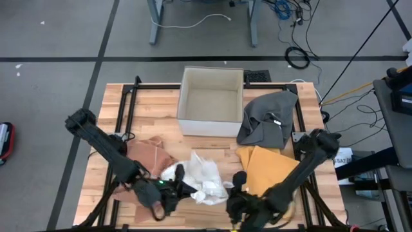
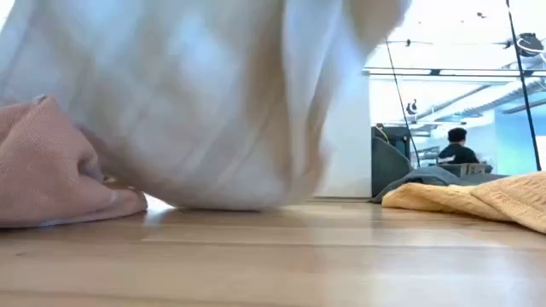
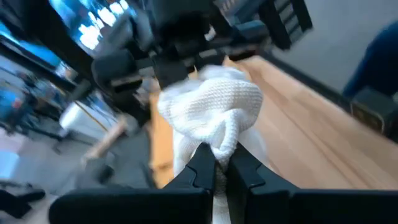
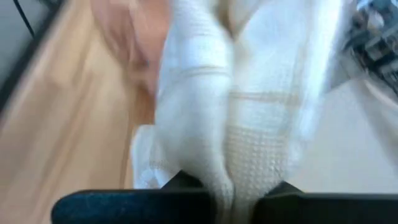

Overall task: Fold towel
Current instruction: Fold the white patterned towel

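The desk (image 1: 154, 103) carries a cardboard box (image 1: 211, 102) at its back edge, with grey (image 1: 267, 119), mustard (image 1: 270, 166) and pink (image 1: 151, 154) cloths around the front. The white towel (image 1: 201, 175) hangs in the air near the front edge between them. Left claw (image 1: 172, 187) and right claw (image 1: 237, 183) each pinch one side of it.

Even, soft overhead light in the high view, with only faint shadows under the arms on the wooden table (image 1: 212, 138); mild bending of straight lines toward the edges. Strong backlight in the low view from the bright room behind, upper right blown out to glare, the white towel (image 2: 196, 102) close to the lens and out of focus. Heavy motion blur in both wrist views, background smeared, towel weave sharp only near the left fingertips (image 3: 202, 165).
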### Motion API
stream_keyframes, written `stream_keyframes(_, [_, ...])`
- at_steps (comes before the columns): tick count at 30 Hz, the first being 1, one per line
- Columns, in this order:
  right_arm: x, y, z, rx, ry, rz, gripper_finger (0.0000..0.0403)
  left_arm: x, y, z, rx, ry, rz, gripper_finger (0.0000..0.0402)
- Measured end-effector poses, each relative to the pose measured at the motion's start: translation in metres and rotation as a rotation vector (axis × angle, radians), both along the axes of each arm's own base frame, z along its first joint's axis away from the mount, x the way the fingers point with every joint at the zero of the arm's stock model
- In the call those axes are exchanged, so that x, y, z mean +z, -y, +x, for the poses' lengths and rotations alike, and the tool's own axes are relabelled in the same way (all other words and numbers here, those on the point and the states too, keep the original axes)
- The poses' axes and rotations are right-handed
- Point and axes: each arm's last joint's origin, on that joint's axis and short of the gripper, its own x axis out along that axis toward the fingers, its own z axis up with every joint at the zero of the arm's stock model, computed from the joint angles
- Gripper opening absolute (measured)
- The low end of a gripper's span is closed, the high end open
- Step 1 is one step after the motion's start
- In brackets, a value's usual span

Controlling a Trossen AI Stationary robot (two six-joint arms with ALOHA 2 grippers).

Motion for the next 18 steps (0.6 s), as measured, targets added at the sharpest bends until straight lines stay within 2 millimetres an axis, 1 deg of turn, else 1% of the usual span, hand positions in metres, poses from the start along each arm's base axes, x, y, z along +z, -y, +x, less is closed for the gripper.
stream_keyframes(2, [0.036,0.004,-0.009,0.032,0.040,0.000,0.0005,0.025,-0.005,-0.010,-0.010,0.072,-0.013,0.0012])
stream_keyframes(4, [0.067,0.010,-0.018,0.051,0.082,-0.016,0.0005,0.049,-0.012,-0.021,-0.002,0.147,-0.026,0.0012])
stream_keyframes(7, [0.109,0.022,-0.030,0.105,0.127,0.017,0.0005,0.080,-0.025,-0.035,0.007,0.246,-0.052,0.0012])
stream_keyframes(10, [0.145,0.037,-0.040,0.129,0.179,0.060,0.0005,0.108,-0.040,-0.046,0.026,0.323,-0.099,0.0012])
stream_keyframes(11, [0.153,0.043,-0.042,0.136,0.180,0.074,0.0005,0.114,-0.045,-0.046,0.039,0.338,-0.109,0.0012])
stream_keyframes(13, [0.164,0.055,-0.046,0.151,0.156,0.109,0.0005,0.117,-0.054,-0.045,0.066,0.339,-0.104,0.0012])
stream_keyframes(15, [0.172,0.067,-0.046,0.157,0.121,0.150,0.0005,0.114,-0.065,-0.041,0.103,0.307,-0.085,0.0012])
stream_keyframes(18, [0.173,0.086,-0.044,0.147,0.028,0.173,0.0005,0.104,-0.086,-0.029,0.199,0.221,-0.077,0.0012])
